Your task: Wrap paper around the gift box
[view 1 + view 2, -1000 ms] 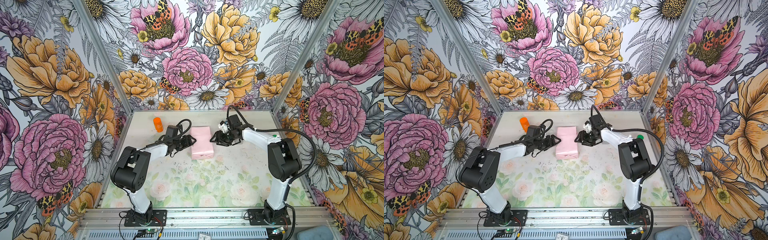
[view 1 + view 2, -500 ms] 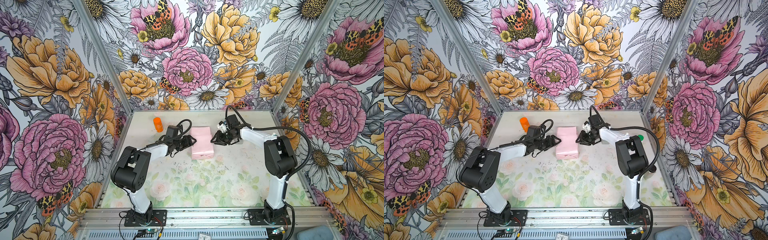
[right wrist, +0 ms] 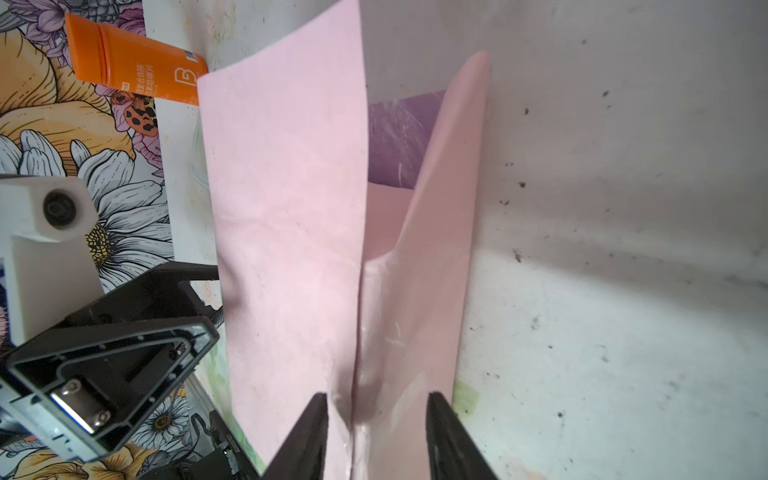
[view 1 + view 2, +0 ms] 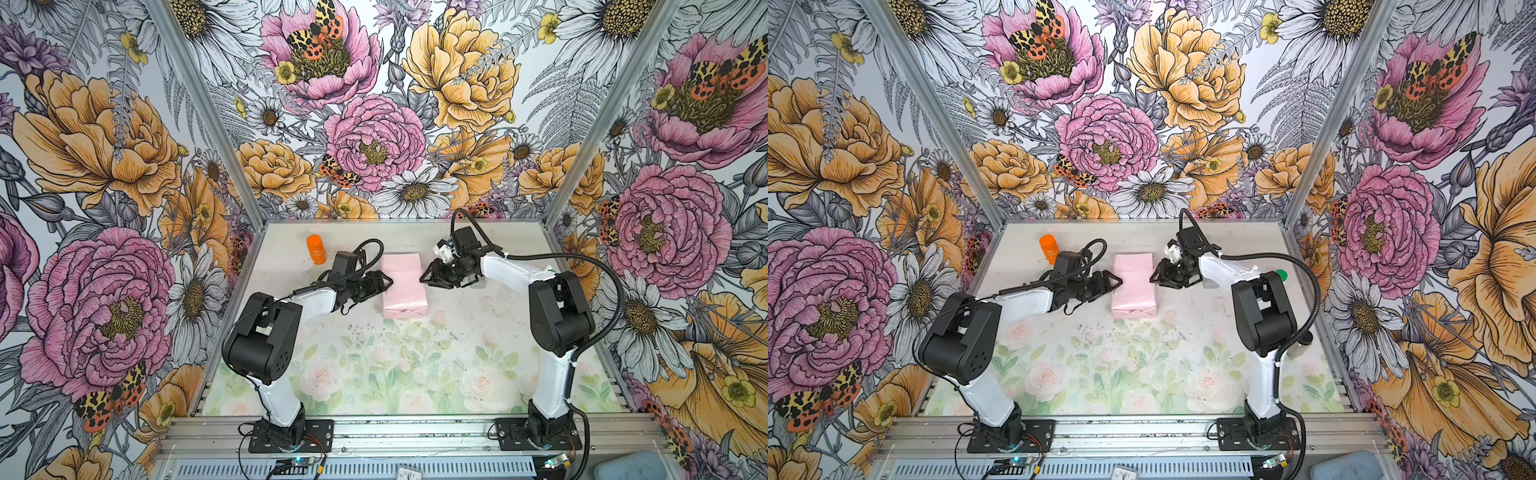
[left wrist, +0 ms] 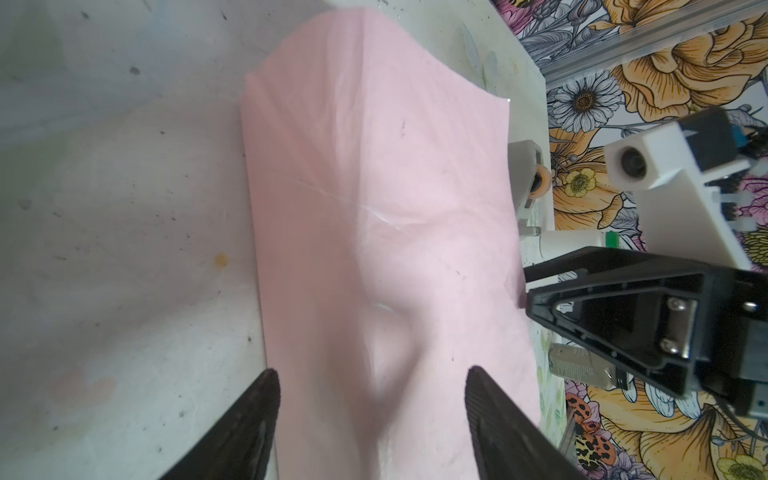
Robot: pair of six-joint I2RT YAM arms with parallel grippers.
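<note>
Right wrist view: orange tube [image 3: 133, 62] lies beyond the folded paper [image 3: 286, 208].

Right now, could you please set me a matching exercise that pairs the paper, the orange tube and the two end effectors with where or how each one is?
Things:
1. paper
2. orange tube
3. left end effector
4. right end effector

Descriptions:
A. near the far left corner of the table
B. at the paper's right side, jaws apart
C. folded into a parcel, pale pink side out
D. at the paper's left side, jaws apart

Pairs: 1-C; 2-A; 3-D; 4-B
</note>
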